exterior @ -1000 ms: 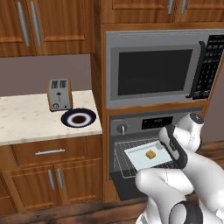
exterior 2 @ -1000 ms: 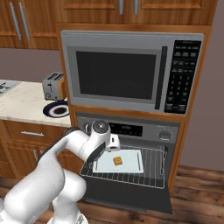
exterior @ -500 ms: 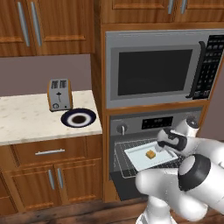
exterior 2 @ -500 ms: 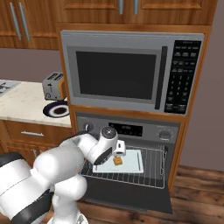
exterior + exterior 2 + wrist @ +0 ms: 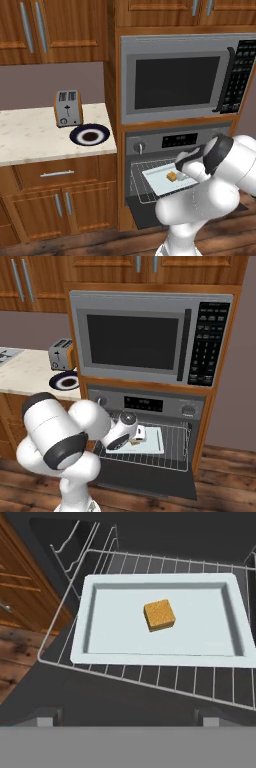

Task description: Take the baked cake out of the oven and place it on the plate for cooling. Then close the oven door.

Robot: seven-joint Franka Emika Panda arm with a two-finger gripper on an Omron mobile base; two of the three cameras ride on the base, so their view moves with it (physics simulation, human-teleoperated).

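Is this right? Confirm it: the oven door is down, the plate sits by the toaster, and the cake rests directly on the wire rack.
One thing is wrong. The cake rests on the pale tray, and the tray sits on the wire rack; the hand view shows this. The rest holds: the oven door is down and the plate sits by the toaster.

Even, diffuse rendered light fills the kitchen, with no glare and only soft shadows. The oven point(image 5: 175, 165) cavity stays dark behind the pale baking tray point(image 5: 160, 619). All views are sharp-edged but coarse and slightly pixelated.
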